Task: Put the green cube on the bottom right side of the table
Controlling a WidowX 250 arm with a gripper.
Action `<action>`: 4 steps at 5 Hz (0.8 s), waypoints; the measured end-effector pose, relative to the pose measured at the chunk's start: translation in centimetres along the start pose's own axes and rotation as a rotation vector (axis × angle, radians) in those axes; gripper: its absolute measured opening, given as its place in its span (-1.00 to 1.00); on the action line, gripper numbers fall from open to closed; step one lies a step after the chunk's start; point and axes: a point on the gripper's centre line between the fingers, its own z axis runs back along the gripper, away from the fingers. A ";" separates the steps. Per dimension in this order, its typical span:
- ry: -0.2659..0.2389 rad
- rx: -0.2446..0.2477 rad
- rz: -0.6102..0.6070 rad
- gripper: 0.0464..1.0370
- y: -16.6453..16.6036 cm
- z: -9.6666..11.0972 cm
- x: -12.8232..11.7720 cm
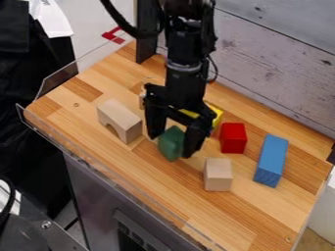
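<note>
The black gripper (171,146) hangs down over the middle of the table (154,179), its fingers open around the green cube (171,142). One finger is by the cube's left side and the other by its right. The cube looks slightly turned, with its lower edge pointing toward the table's front; whether it touches the wood I cannot tell. The fingers partly cover its sides.
A wooden arch block (120,120) stands left of the gripper. Yellow (216,114) and red (233,138) blocks are to its right, with a plain wooden block (217,174) and blue block (272,161) farther out. A clear rim (118,179) edges the front.
</note>
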 end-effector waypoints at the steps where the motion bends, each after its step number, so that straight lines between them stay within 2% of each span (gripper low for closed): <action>1: 0.015 0.000 0.017 0.92 0.2 -1.0 0.2; 2: 0.002 -0.006 0.053 0.82 0.6 -1.1 0.4; 3: -0.005 -0.016 0.071 0.24 0.4 -1.4 0.3; 4: -0.062 -0.012 0.083 0.09 0.3 0.3 0.2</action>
